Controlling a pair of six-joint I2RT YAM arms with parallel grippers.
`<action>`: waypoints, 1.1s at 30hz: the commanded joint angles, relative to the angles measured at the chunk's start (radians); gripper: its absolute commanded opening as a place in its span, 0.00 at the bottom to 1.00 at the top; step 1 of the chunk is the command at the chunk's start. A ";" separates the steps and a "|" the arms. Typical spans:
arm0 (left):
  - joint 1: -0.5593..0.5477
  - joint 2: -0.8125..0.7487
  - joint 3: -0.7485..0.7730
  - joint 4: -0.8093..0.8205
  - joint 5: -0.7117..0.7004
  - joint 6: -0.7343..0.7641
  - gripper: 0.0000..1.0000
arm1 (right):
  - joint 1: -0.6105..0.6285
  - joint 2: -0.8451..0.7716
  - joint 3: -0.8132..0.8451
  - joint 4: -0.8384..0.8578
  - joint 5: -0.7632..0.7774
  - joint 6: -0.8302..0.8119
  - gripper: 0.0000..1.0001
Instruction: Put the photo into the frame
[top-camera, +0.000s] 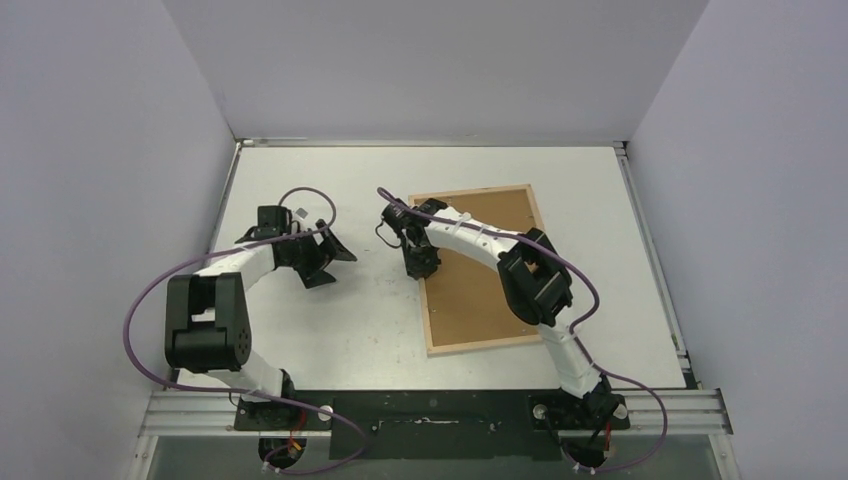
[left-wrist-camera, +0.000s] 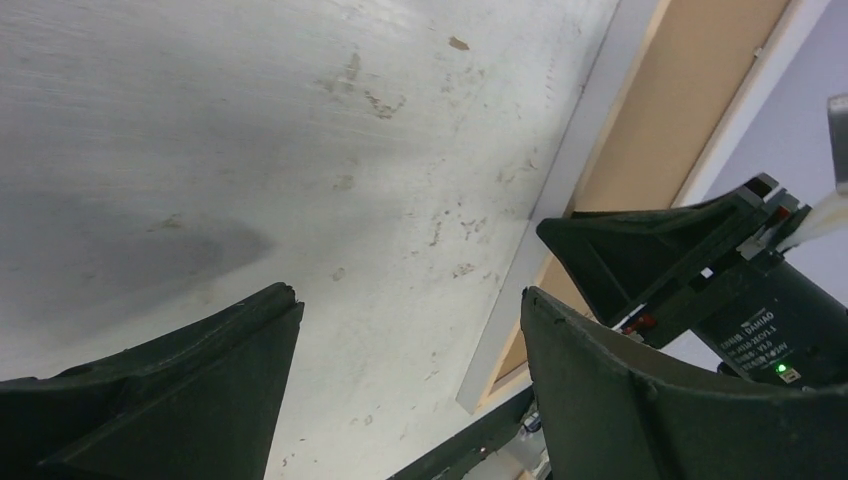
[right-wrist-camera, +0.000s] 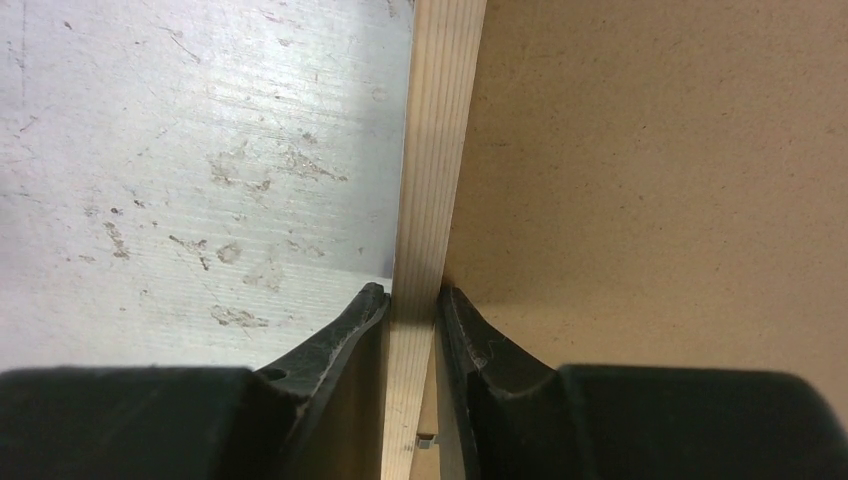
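Where my right end effector straddles the left rail of the frame, its jaws stand narrow, one pad on each side of the pale wood and apparently touching it. The frame lies back-up on the table, with the brown backing board seated in it. The photo shows in no view.

Risks, as I judge them: the pinch is shallow and takes one rail only, so a lift could let the frame pivot or slip, and tilting might shed the board.

My left end effector hovers wide and holds nothing, near the frame's left side but apart from it.

Room: the widest open table lies between the two arms. A narrower strip runs along the frame's right side, and its far edge stops short of the back wall.
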 joint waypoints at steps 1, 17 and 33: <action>-0.065 -0.045 -0.028 0.148 0.118 -0.024 0.79 | -0.015 -0.019 0.068 0.057 -0.043 0.026 0.04; -0.274 0.038 -0.144 0.729 0.247 -0.216 0.88 | -0.151 -0.124 0.116 0.173 -0.311 0.175 0.01; -0.388 0.300 0.004 0.946 0.220 -0.347 0.70 | -0.167 -0.128 0.116 0.181 -0.340 0.189 0.00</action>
